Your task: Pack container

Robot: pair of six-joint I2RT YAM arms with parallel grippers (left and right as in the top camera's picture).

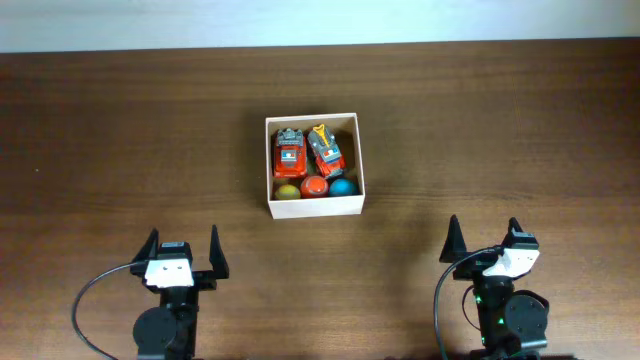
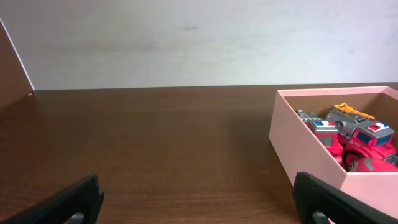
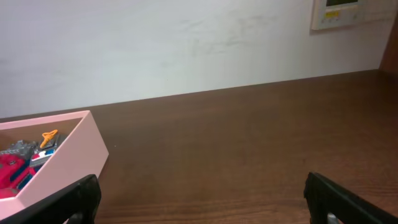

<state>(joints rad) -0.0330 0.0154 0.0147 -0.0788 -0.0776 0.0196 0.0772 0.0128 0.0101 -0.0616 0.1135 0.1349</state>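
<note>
The container (image 1: 316, 206), a small square cream-white cardboard box, stands on the brown table at the middle. Inside lie two red toy trucks (image 1: 290, 152) (image 1: 326, 150) side by side, with a yellow-green ball (image 1: 288, 192), an orange ball (image 1: 315, 187) and a blue ball (image 1: 342, 186) along the near wall. The container also shows at the right of the left wrist view (image 2: 305, 152) and the left of the right wrist view (image 3: 62, 162). My left gripper (image 1: 182, 250) (image 2: 199, 202) is open and empty near the front edge. My right gripper (image 1: 483, 240) (image 3: 202, 199) is open and empty too.
A white wall (image 2: 199, 43) rises behind the table's far edge. A white wall panel (image 3: 339, 12) hangs at the upper right in the right wrist view. Black cables (image 1: 90, 300) loop from both arm bases.
</note>
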